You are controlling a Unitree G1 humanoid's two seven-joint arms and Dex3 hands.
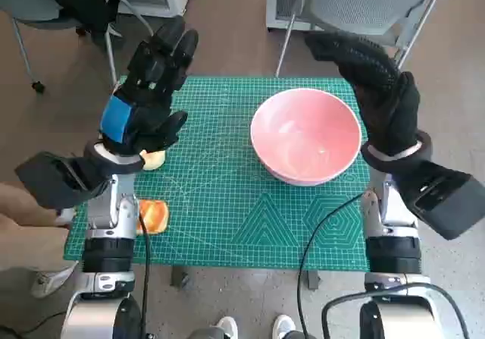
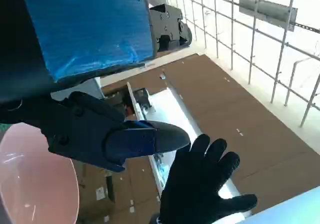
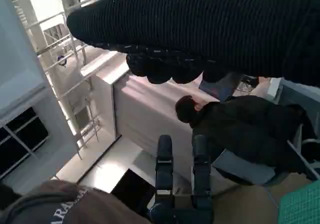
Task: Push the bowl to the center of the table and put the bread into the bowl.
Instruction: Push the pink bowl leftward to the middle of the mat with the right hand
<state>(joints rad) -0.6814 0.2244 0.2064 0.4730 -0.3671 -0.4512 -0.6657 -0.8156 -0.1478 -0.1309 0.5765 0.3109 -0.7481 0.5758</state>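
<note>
The pink bowl point(image 1: 307, 134) stands empty on the right half of the green mat point(image 1: 227, 218); part of it also shows in the left wrist view point(image 2: 30, 179). One bread piece point(image 1: 154, 217) lies near the mat's front left edge. A paler bread piece point(image 1: 154, 159) peeks out under my left wrist. My left hand point(image 1: 149, 89) is raised over the mat's left side, fingers apart, holding nothing. My right hand point(image 1: 381, 89) hovers by the bowl's right rim with fingers stretched out and empty; it does not touch the rim. The left wrist view shows the right hand point(image 2: 202, 189) too.
Chair legs point(image 1: 284, 47) stand behind the table and a wheeled chair point(image 1: 30, 28) at the back left. A person's leg point(image 1: 23, 225) is at the left edge, shoes point(image 1: 254, 328) below the front edge. A person in dark clothes point(image 3: 240, 129) sits nearby.
</note>
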